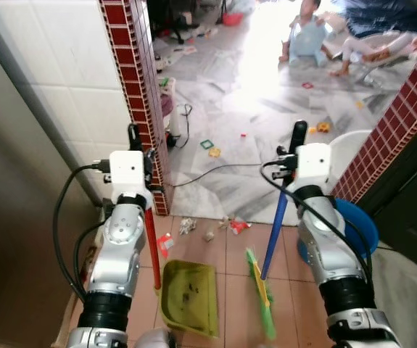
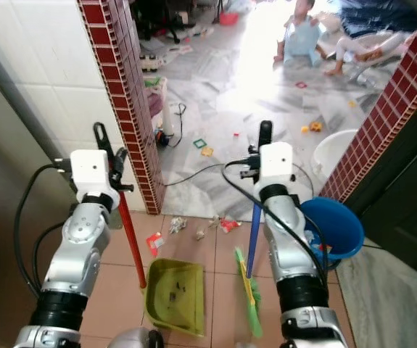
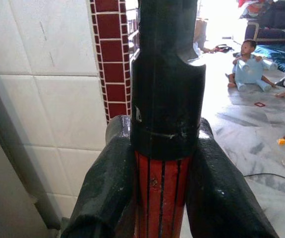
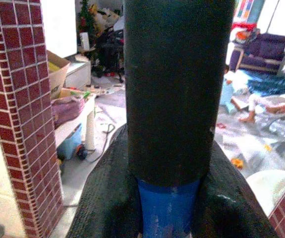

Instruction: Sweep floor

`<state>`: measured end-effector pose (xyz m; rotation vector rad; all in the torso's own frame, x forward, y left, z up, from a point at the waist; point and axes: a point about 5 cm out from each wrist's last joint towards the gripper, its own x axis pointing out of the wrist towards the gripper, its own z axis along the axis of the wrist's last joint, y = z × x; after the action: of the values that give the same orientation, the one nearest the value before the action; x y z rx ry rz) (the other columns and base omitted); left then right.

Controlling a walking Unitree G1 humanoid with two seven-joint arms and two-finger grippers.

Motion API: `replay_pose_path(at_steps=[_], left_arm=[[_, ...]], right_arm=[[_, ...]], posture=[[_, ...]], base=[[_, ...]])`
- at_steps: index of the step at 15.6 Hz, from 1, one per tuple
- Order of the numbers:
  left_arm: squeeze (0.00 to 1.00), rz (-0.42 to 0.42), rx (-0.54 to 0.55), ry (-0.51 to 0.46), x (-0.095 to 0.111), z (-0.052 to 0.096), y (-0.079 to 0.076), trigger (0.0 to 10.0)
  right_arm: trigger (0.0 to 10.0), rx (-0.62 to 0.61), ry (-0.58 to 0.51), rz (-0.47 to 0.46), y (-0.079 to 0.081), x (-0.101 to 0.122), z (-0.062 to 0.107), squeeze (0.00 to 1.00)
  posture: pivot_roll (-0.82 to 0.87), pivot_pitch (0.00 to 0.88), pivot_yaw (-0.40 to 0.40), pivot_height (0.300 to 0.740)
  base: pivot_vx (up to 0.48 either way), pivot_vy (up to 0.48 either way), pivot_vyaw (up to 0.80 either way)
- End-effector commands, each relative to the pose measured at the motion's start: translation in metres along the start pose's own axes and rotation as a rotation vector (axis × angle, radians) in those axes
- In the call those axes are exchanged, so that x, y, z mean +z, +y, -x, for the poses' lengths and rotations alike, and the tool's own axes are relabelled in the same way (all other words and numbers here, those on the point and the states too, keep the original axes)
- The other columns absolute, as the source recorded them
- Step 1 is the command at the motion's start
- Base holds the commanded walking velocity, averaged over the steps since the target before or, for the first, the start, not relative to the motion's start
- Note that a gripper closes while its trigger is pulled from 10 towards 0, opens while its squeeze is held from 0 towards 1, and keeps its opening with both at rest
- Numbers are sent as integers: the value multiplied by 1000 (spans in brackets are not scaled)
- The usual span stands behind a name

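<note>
**End effectors hold dustpan and broom behind the litter**

The left end effector [image 1: 137, 156] is clamped on the red dustpan handle [image 1: 152, 246]; the right end effector [image 1: 293, 156] is clamped on the blue broom handle [image 1: 273, 235]. The green dustpan [image 1: 189, 297] sits at 6 o'clock of the scraps [image 1: 209, 226], apparently ready to receive them. The wrist views confirm the fingers [image 3: 107, 198] pressing each handle.

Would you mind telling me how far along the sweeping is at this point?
Done: a few dark specks already lie in the green dustpan. In hand: the left gripper clamps the dustpan's red handle, the right gripper the blue broom handle, green broom head beside the pan. Left: crumpled litter on the tiles ahead near the doorway.
</note>
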<state>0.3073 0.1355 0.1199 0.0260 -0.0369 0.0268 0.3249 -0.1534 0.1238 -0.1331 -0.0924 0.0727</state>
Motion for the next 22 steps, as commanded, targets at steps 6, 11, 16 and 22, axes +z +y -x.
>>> replay_pose_path(at_steps=[6,11,16,22], left_arm=[[0,0,-15,-92,24,-6,-1,10000],[0,3,-19,-89,23,-6,-2,10000],[0,0,-19,-96,25,-6,-3,10000],[0,0,-25,-123,33,-9,-4,10000]], right_arm=[[10000,10,-190,77,4,40,-9,0],[10000,15,-188,82,4,39,-9,0],[10000,26,-181,80,5,36,-7,0],[10000,30,-176,81,6,34,-6,0]], posture=[[-84,0,10,740],[-86,0,10,740],[-87,0,10,740],[-88,0,12,740]], base=[[364,0,0],[408,0,0],[411,0,0],[441,0,0]])
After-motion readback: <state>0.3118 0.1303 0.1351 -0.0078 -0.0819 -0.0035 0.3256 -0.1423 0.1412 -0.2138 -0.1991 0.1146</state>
